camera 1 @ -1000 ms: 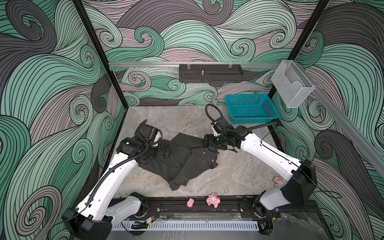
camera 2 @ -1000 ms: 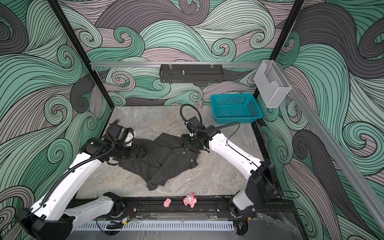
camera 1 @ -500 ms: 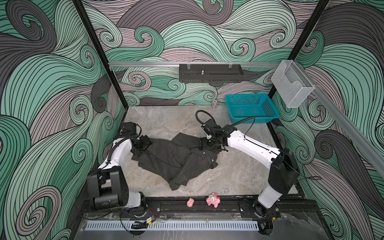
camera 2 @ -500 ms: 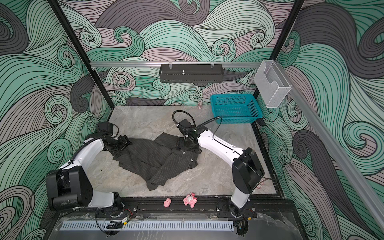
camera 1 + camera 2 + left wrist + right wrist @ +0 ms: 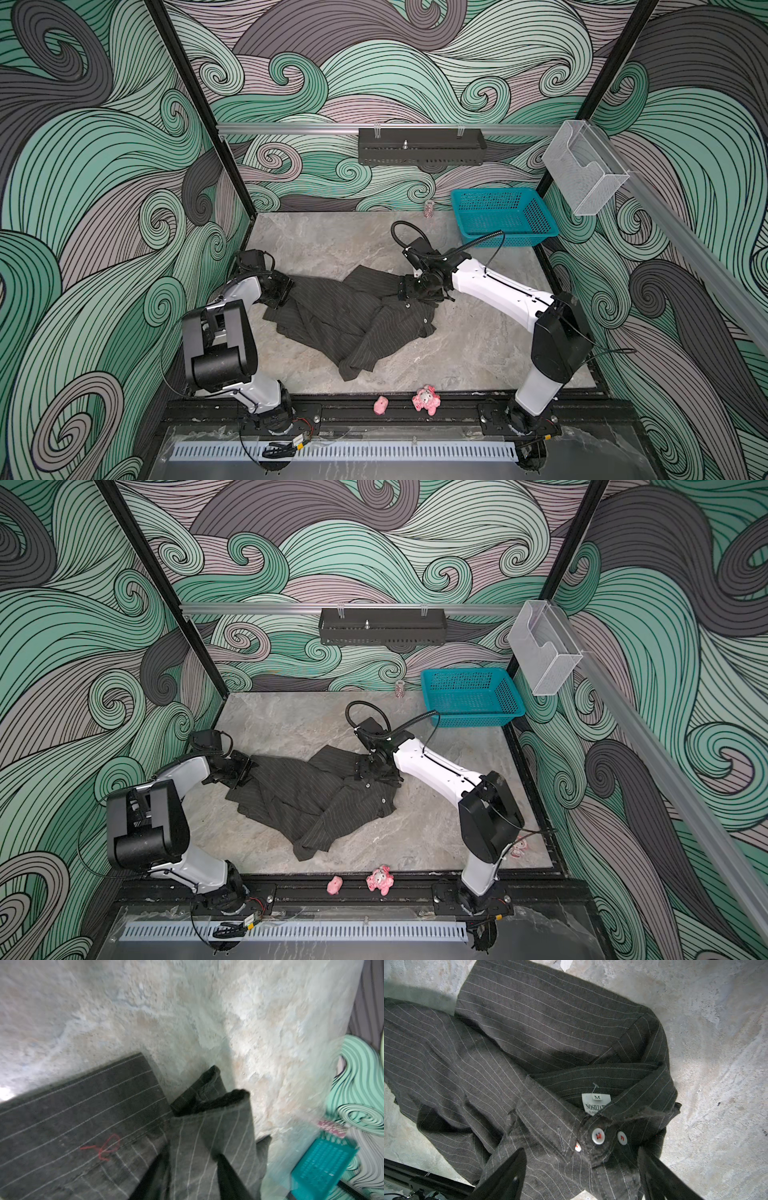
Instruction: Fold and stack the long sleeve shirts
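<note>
Your shirt is dark charcoal woven cloth with thin pale pinstripes. It lies crumpled and half spread across the middle of the table, with one end trailing toward the near edge. Its collar is stiff and turned over, with small glossy white buttons sewn in red thread and a white neck label. The table is a matte, mottled grey stone-look slab. The walls around it carry green and grey wave swirls, and a teal mesh basket sits in the far right corner. Your left gripper is closing around a raised fold at the shirt's left edge, not yet pinching it. Your right gripper stands wide, its fingers straddling the buttoned front just beside the collar and grasping nothing.
</note>
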{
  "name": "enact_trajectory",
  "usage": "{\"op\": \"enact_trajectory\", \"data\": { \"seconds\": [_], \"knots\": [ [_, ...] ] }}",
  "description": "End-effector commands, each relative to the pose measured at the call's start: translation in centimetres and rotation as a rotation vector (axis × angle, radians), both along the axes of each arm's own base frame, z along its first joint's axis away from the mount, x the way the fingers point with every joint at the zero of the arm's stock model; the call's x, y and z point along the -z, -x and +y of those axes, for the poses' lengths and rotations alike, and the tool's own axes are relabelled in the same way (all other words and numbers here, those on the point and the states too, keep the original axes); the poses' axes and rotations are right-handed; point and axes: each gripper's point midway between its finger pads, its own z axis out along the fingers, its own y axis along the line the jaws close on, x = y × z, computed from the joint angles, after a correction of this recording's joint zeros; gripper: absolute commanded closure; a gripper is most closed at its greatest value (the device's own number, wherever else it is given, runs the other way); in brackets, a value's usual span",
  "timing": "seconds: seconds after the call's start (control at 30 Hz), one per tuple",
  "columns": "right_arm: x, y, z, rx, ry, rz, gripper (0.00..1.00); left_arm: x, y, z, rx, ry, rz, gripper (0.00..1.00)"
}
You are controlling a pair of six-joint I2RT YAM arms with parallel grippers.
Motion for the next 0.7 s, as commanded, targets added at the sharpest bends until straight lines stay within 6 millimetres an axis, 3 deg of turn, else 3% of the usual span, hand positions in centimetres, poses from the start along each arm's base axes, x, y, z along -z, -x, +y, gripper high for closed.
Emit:
{"op": "enact_trajectory", "data": {
  "seconds": [0.0, 0.13, 0.27, 0.47, 0.6, 0.63, 0.67],
  "knots": [
    [-0.7, -0.3, 0.1, -0.017, -0.004, -0.002, 0.16, -1.2, -2.0, 0.4, -0.009, 0.015, -0.058, 0.83],
    [-0.7, -0.2, 0.0, -0.019, -0.002, 0.0, 0.16, -1.4, -1.8, 0.4, 0.004, 0.009, -0.055, 1.0],
    [0.0, -0.5, 0.0, -0.024, 0.02, 0.009, 0.14, -2.5, -1.9, 0.5, 0.011, -0.001, -0.077, 1.0],
    [2.5, -1.0, -0.1, -0.057, 0.1, 0.062, 0.16, -5.9, -2.8, 1.1, 0.035, -0.04, -0.125, 1.0],
    [3.7, -1.4, -0.7, -0.061, 0.122, 0.102, 0.3, -7.8, -3.6, 1.7, 0.043, -0.049, -0.146, 1.0],
    [3.7, -1.5, -0.9, -0.057, 0.116, 0.106, 0.37, -8.3, -3.8, 2.0, 0.041, -0.051, -0.155, 1.0],
    [3.6, -1.8, -1.0, -0.053, 0.104, 0.112, 0.51, -8.7, -4.1, 2.3, 0.038, -0.051, -0.165, 1.0]
  ]
}}
